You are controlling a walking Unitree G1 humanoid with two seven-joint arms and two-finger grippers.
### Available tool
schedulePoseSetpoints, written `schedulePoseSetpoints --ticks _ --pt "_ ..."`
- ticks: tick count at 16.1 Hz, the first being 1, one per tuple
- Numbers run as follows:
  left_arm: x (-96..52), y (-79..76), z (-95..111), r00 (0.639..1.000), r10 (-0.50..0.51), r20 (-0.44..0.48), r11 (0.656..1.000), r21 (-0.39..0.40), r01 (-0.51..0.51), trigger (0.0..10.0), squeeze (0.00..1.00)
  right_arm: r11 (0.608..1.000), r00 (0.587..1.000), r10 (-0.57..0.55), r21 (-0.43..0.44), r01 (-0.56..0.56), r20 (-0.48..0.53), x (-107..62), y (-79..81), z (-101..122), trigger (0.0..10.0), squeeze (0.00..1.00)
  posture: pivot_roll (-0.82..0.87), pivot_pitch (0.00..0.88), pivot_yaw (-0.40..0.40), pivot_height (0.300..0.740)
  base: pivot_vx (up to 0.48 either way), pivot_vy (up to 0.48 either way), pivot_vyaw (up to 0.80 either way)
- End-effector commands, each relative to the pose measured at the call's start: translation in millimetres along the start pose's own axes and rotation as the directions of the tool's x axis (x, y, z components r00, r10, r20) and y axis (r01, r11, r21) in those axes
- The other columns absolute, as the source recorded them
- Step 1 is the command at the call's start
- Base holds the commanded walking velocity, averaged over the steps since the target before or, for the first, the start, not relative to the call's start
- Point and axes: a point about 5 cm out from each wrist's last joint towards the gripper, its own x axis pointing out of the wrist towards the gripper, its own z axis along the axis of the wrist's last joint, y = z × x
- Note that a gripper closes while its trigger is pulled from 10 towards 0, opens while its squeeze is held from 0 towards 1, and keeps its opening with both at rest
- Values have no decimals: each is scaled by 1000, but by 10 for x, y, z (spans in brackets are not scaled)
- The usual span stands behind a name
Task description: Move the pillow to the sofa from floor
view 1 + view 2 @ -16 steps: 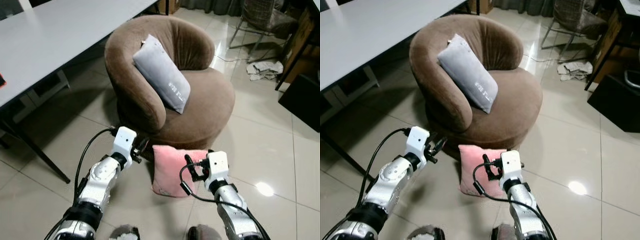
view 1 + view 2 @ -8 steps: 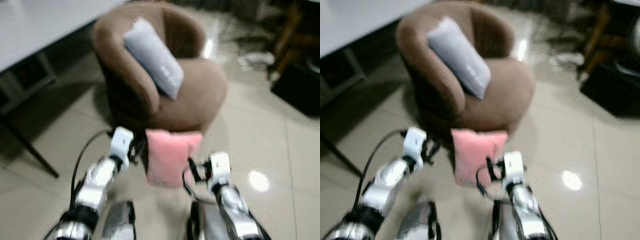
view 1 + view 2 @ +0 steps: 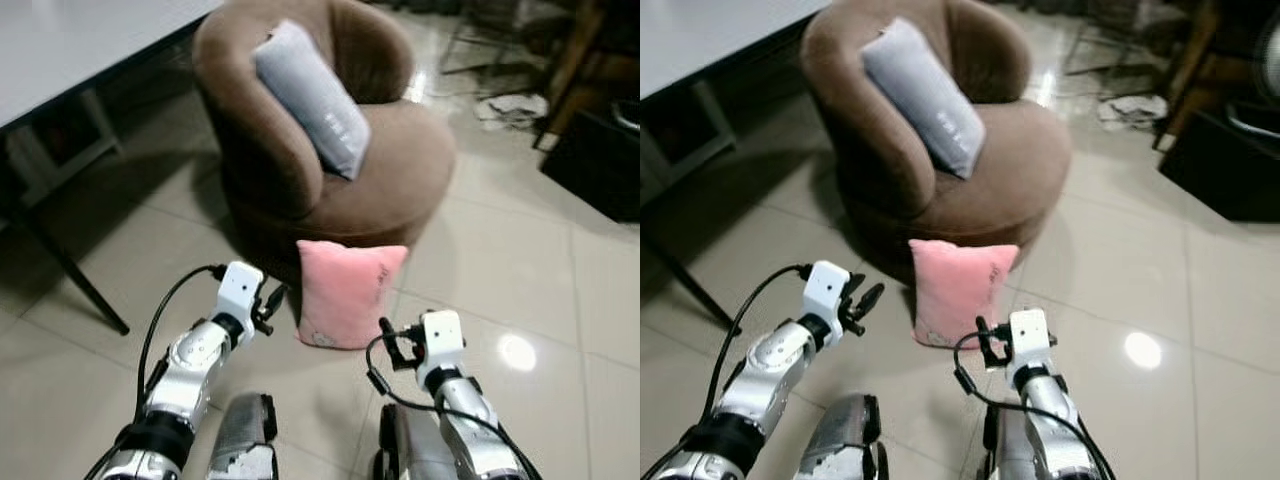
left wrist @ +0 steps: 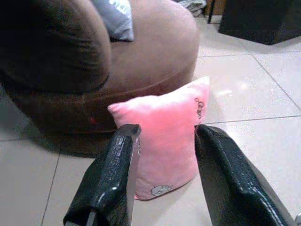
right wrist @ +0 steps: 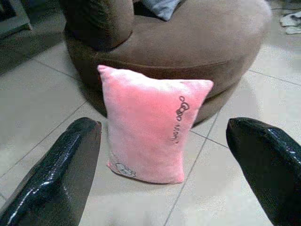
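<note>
Top of brown sofa (image 3: 330, 170) backrest is cropped by the frame edge in both eye views. Grey pillow (image 4: 115, 16) is cut off at the edge in both wrist views. Small print on pink pillow (image 5: 150, 127) is too small to be read. White counter (image 3: 70, 50) is clipped at the corner. Dark furniture (image 3: 600, 160) is cropped, type not determinable. Crumpled item (image 3: 510, 105) on the floor is too blurred to be identified.

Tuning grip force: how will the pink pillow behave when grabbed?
The pink pillow looks plush and puffy, so probably light and squashy under the fingers. It stands on edge against the brown armchair, so a push would likely tip it. The fuzzy cover should grip well.
</note>
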Motion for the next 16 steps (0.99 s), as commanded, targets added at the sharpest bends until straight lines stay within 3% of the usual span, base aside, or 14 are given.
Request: schedulePoseSetpoints --ticks 1,4,6,14,16 --pt "8 -9 20 1000 -10 1 1000 13 10 10000 0 1000 1000 3 -20 -3 14 13 -1 32 10000 0 -70 93 16 679 0 0 0" --pt "3 -23 2 1000 -22 -14 999 35 23 10000 0 999 998 -34 -33 32 -55 5 -26 -52 10000 0 -73 100 18 679 0 0 0" --pt "0 -29 0 1000 -27 -12 999 37 28 10000 0 999 999 -33 -9 33 -13 -6 -32 -15 10000 0 -75 102 19 679 0 0 0" --pt "14 -58 -7 999 -32 -19 998 49 33 10000 0 999 999 -39 -9 39 -37 -30 -21 -47 10000 0 -79 111 19 635 0 0 0" --pt "18 -68 16 999 -46 -1 998 37 46 10000 0 999 999 -35 -11 35 -33 -29 -7 -43 10000 0 -79 113 20 635 354 0 0"
